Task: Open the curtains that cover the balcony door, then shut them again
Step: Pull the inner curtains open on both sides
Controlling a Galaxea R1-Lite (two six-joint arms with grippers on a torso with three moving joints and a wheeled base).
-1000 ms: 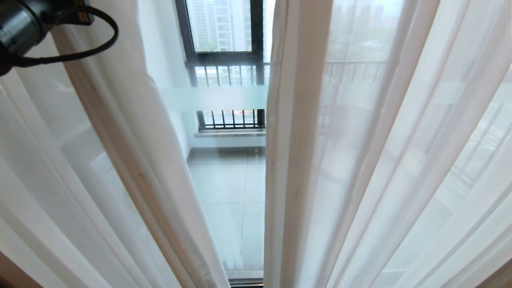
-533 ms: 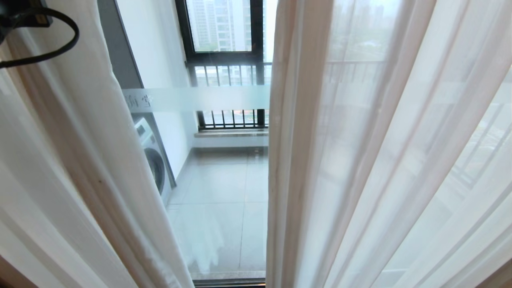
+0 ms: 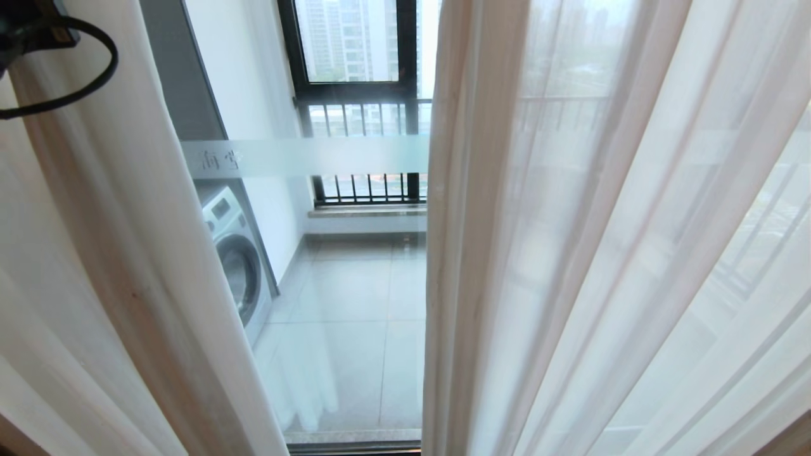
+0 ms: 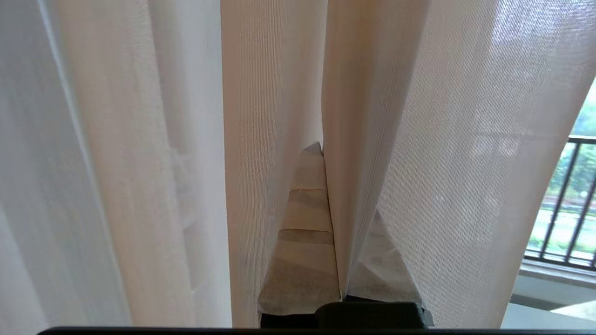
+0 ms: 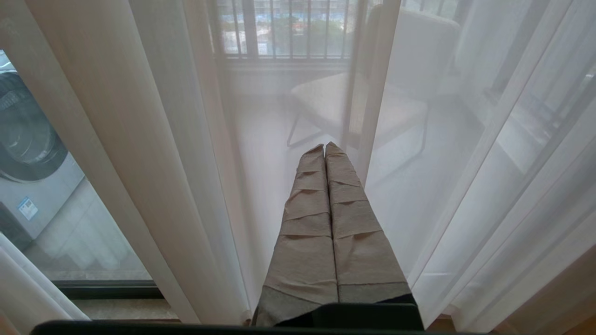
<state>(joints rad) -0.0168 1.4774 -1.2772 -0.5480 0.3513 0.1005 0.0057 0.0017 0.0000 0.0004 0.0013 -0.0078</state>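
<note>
1. Curtains of sheer white hang parted before the balcony door.
2. Grey tiled floor, a washing machine beyond.
3. Left gripper pinches a curtain fold.
4. Right gripper stays closed, empty.

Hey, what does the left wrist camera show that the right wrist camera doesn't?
Only the left wrist view shows the left gripper shut on a fold of the sheer white voile curtain. Only the right wrist view shows the right gripper shut and empty in front of the curtain, a white front-loading washing machine and a pale chair behind the fabric. Both share the sheer curtain and the black balcony railing bars.
</note>
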